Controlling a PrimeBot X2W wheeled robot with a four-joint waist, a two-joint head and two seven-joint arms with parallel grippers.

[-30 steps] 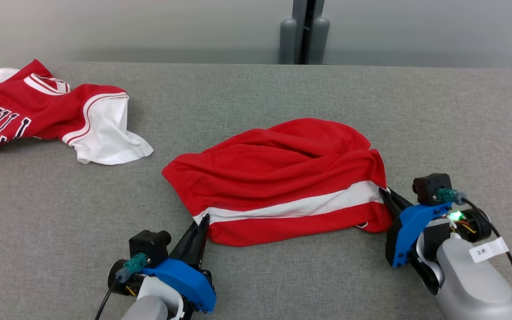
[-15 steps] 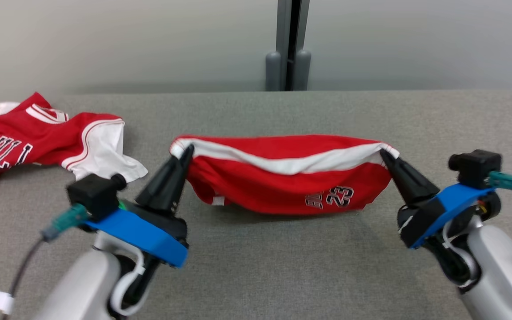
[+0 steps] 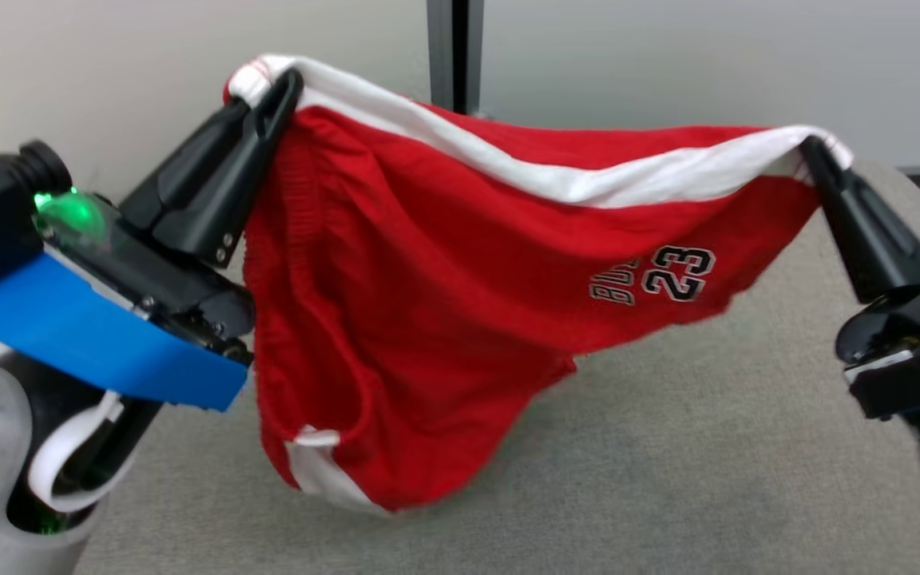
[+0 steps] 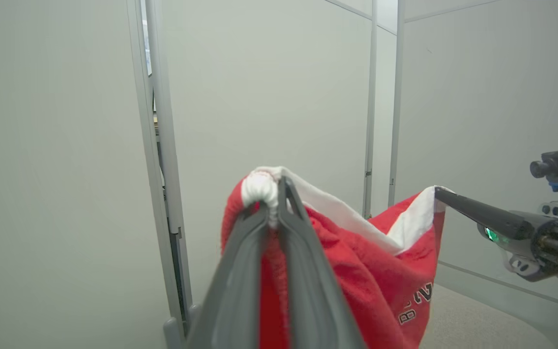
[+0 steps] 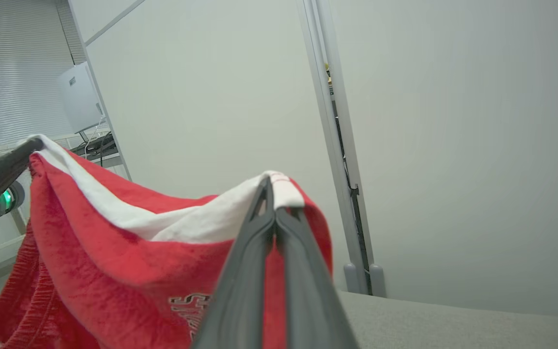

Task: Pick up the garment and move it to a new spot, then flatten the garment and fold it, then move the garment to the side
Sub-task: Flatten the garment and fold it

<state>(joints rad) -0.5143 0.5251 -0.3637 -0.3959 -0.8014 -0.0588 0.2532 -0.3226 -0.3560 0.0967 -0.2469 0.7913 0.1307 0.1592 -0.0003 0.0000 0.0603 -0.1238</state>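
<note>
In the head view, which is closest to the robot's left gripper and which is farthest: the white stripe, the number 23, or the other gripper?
1. The white stripe: its end is pinched in the left gripper, top left.
2. The number 23: on the hanging red shorts, toward the right.
3. The right gripper: far right, holding the stripe's other end.

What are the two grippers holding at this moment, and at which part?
Both hold the red shorts: left gripper and right gripper each pinch one end of the white-striped edge.

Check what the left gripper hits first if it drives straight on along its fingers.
Beyond the shorts it grips, the left gripper would likely meet the pale wall panel; depth is unclear.
</note>
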